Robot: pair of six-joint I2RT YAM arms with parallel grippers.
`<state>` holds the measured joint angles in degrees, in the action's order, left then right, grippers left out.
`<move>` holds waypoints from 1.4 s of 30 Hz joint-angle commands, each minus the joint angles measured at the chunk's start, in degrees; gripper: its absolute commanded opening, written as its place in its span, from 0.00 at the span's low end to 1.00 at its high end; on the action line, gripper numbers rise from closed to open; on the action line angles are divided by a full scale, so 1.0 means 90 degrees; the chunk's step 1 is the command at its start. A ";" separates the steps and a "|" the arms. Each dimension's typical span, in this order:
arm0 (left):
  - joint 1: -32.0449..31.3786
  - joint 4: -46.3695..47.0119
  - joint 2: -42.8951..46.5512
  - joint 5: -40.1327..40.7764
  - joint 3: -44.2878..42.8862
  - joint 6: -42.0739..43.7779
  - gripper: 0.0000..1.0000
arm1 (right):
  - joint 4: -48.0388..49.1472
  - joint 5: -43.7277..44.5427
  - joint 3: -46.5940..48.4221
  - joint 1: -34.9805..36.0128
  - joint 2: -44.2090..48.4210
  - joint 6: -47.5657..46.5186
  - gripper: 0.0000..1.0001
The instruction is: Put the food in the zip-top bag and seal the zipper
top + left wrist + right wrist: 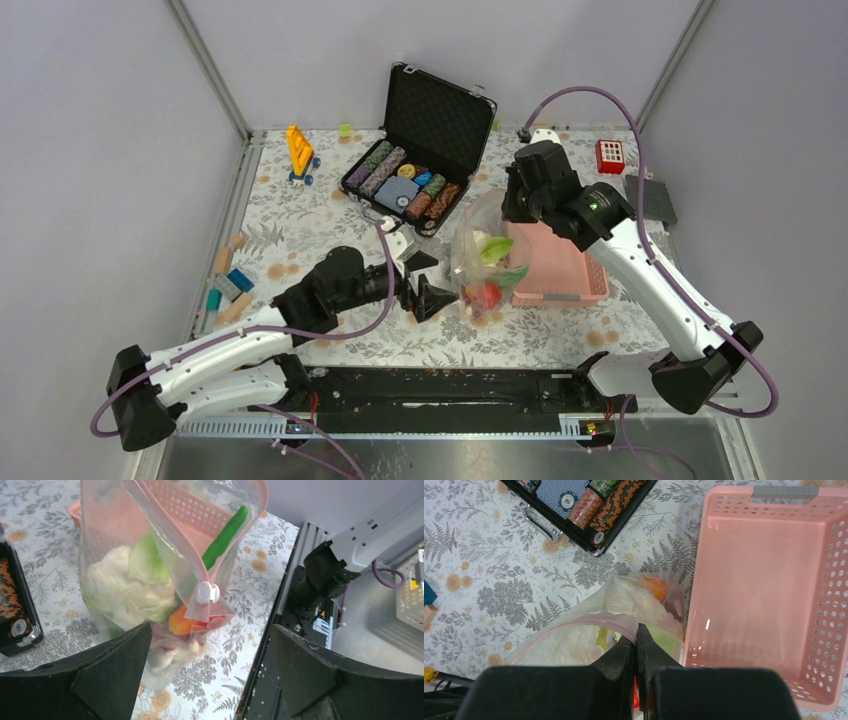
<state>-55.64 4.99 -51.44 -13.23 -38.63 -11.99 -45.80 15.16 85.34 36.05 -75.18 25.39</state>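
The clear zip-top bag (pixel 483 262) stands upright beside the pink basket, with the food inside. In the left wrist view I see white-green leafy pieces (pixel 127 582), the long green vegetable (pixel 226 534) and the orange mango (pixel 180 622) through the plastic. A red fruit (pixel 486 294) lies at the bottom. The pink zipper (pixel 220 555) has a white slider (pixel 207 592). My right gripper (pixel 637 631) is shut on the bag's pink top edge (pixel 574 624) and holds it up. My left gripper (pixel 210 667) is open, beside the bag, and touches nothing.
The pink basket (pixel 562 268) sits right of the bag, with nothing in it in the right wrist view (pixel 764 580). An open black case of poker chips (pixel 415 160) stands behind. A yellow toy (pixel 300 152) and wooden blocks (pixel 225 285) lie left; a red box (pixel 610 155) lies back right.
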 commanded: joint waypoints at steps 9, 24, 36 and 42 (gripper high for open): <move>-0.0040 0.1729 -0.0864 -0.0050 0.0059 0.0445 0.77 | 0.0879 -0.0589 -0.0670 -0.0273 0.0477 0.0253 0.00; -0.0078 0.2356 -0.1503 -0.0491 0.0056 0.0458 0.64 | 0.0972 -0.0573 -0.0997 -0.0403 0.0848 0.0275 0.00; -0.0078 0.2152 -0.1826 -0.0728 -0.0190 0.0582 0.18 | 0.0977 -0.0571 -0.1119 -0.0472 0.0906 0.0304 0.00; -0.0081 0.2459 -0.1630 -0.0692 -0.0017 0.0567 0.00 | 0.0976 -0.0569 -0.1253 -0.0517 0.1019 0.0233 0.00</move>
<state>-56.21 22.48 -67.96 -18.28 -37.89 -7.31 -38.72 9.87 74.76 32.12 -67.77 27.49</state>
